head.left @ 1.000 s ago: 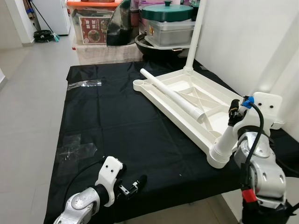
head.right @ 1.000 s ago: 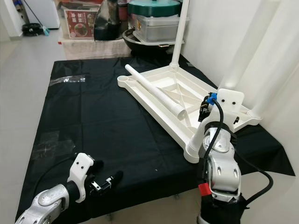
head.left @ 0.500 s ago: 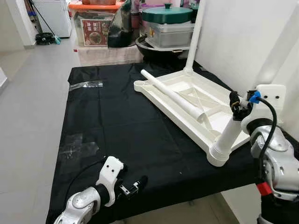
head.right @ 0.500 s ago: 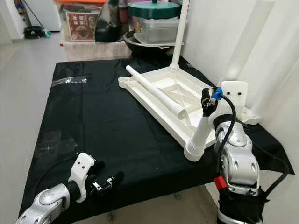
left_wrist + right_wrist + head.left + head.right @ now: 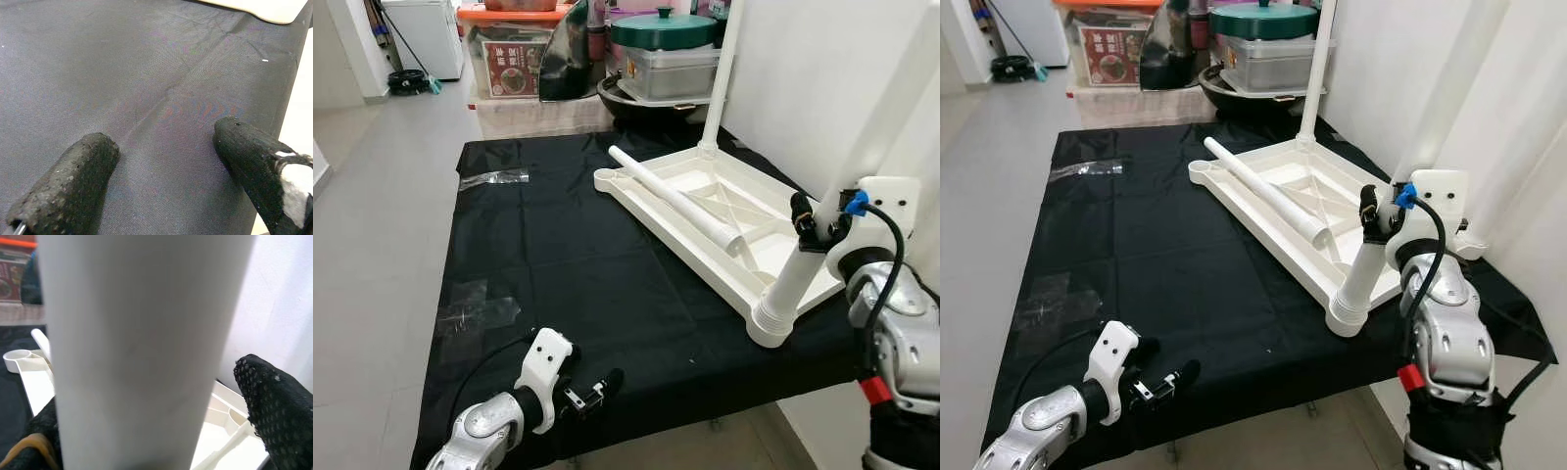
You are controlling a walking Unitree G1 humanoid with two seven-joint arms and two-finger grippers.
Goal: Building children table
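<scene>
1. Nearest the camera, the left gripper [image 5: 592, 392] rests low over the black cloth [image 5: 558, 255] at the front edge of the work surface, its fingers spread apart and holding nothing.
2. A little further in, to the right, the right gripper [image 5: 1376, 213] is open around a white table leg [image 5: 1361, 269]. The leg stands tilted, its ribbed lower end seated in the near corner socket of the upturned white tabletop [image 5: 705, 211].
3. A loose leg [image 5: 671, 196] lies across the tabletop, and another leg [image 5: 720, 73] stands upright at the far corner.
4. Beyond the cloth sit storage boxes [image 5: 504, 54] and a covered pot [image 5: 664, 27].
5. Risk: the near leg leans, so pushing or twisting it off-axis could jam it or lever the tabletop sideways over the table's edge.
</scene>
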